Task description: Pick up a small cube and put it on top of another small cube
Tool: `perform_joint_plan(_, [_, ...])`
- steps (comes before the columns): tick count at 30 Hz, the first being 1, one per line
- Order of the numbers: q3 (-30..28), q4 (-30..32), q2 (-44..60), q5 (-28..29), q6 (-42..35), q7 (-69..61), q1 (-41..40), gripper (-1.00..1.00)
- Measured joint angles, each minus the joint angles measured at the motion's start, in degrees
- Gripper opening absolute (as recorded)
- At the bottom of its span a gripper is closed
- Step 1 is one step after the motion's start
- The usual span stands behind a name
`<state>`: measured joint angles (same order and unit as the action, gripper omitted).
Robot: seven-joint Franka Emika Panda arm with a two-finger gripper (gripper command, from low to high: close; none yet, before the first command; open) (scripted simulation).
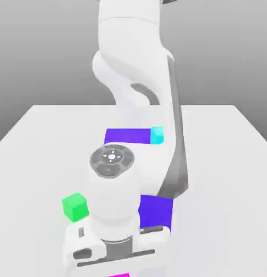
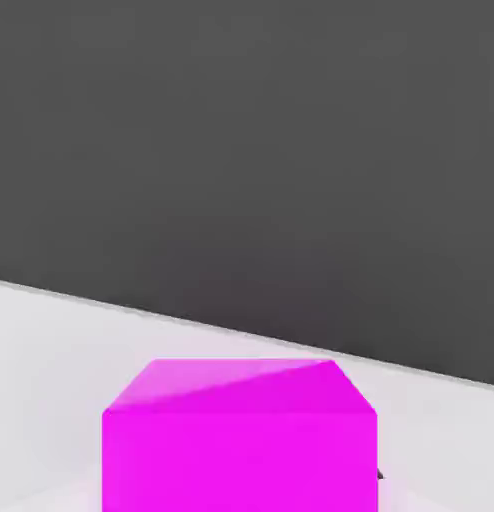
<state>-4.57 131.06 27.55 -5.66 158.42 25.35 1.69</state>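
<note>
Stack's not done tbh, pink cube (image 2: 239, 462) is at the gripper (image 1: 117, 258), can't tell if gripped or not, lift n placing prob left, green cube (image 1: 75, 208) bare at approx 10 o'clock from gripper in ext. view.

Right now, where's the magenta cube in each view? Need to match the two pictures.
Exterior view: magenta cube at the bottom edge, left of centre, just a sliver below the gripper's white housing.
Hand view: at, large and close, cut off by the picture's edge.
Shared landmark: the pale tabletop, also at.
</note>
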Motion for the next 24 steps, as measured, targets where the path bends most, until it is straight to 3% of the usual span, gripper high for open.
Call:
perform_joint_plan(4, [-0.3, 1.1, -6.4, 1.3, -5.2, -0.3, 0.9, -1.0])
perform_joint_plan(12, [-4.2, 4.5, -9.6, 5.7, -8.2, -4.8, -1.6, -1.0])
perform_joint_plan(24, [-14.2, 11.9, -14.8, 18.6, -10.1, -5.1, -4.4, -1.0])
